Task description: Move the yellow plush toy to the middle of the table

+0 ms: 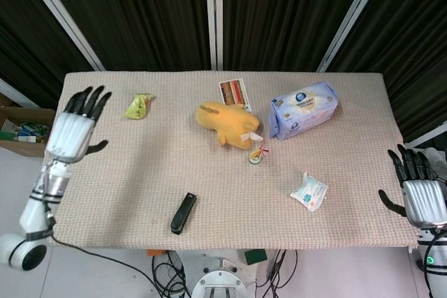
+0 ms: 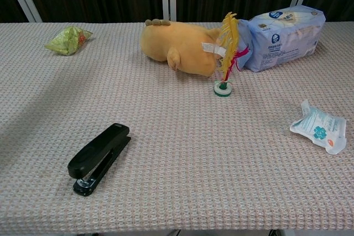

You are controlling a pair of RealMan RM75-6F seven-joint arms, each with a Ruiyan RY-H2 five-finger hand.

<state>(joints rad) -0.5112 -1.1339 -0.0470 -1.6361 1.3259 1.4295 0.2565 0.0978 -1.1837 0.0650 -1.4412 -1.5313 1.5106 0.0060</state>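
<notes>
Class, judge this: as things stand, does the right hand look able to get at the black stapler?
Probably yes: the right hand is open, and only the small white packet lies near its path to the black stapler.
</notes>
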